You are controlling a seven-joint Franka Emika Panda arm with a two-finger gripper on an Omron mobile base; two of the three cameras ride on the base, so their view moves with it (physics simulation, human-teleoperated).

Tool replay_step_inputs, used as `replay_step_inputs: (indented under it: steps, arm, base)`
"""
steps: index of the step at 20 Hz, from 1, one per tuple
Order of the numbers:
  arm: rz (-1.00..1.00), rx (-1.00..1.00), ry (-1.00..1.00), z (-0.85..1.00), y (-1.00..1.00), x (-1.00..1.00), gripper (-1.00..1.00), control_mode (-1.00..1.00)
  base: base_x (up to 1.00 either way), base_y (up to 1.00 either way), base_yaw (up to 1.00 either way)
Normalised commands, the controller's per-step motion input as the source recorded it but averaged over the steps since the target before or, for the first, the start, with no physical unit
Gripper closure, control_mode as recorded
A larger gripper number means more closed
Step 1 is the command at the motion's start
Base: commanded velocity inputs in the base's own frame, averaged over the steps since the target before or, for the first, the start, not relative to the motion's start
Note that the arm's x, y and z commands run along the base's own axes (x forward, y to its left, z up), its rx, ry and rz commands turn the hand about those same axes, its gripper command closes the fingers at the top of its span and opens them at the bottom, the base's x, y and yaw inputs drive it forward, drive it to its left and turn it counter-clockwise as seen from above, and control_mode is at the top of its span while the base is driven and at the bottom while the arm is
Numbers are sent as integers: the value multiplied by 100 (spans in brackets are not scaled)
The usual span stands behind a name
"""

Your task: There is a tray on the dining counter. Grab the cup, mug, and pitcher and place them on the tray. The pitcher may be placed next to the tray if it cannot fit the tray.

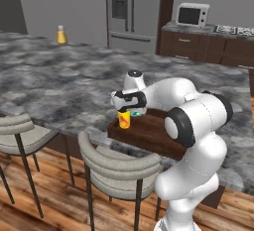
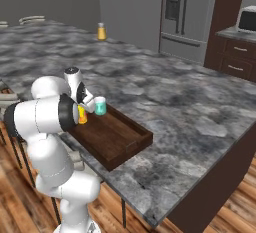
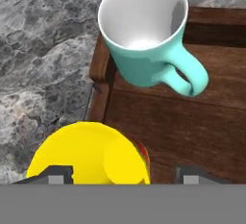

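A dark brown wooden tray (image 2: 117,137) sits near the edge of the grey-and-black marbled dining counter (image 2: 165,97), holding two small vessels at one end. The teal mug (image 3: 146,40) stands upright in a corner of the tray, its white inside bare and its looped handle pointing along the tray floor, away from the near rim. Just beside it, the yellow cup (image 3: 89,153) also stands upright on the tray floor, mouth up, its red-orange mark showing on the side in the left base view (image 1: 124,120). The cup is a short handleless tumbler, taller than the mug.

The white arm's gripper (image 3: 122,174) hangs directly over the cup, its two dark fingertips (image 3: 55,174) spread wide to either side of the yellow rim; whether they touch it cannot be told. The rest of the tray floor is bare wood.

A small yellow bottle (image 1: 61,35) with a pale cap stands far across the counter. Two grey-backed stools (image 1: 119,168) line the counter's near side.
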Motion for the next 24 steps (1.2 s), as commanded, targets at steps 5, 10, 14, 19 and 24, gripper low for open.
replay_step_inputs:
  steps: [5, 10, 14, 19, 24]
  arm:
    - [0, 1, 0, 5, -11, -19, -100, -100]
    - [-1, 0, 0, 55, -29, -29, -100, -100]
    - [-2, 0, 0, 66, -18, -31, -100, -100]
    - [0, 0, 0, 60, -23, -12, -100, -100]
    - [8, -1, 7, 46, -7, -60, -100, -100]
  base:
    - [0, 0, 0]
    - [0, 0, 0]
    - [0, 0, 0]
    - [0, 0, 0]
    - [0, 0, 0]
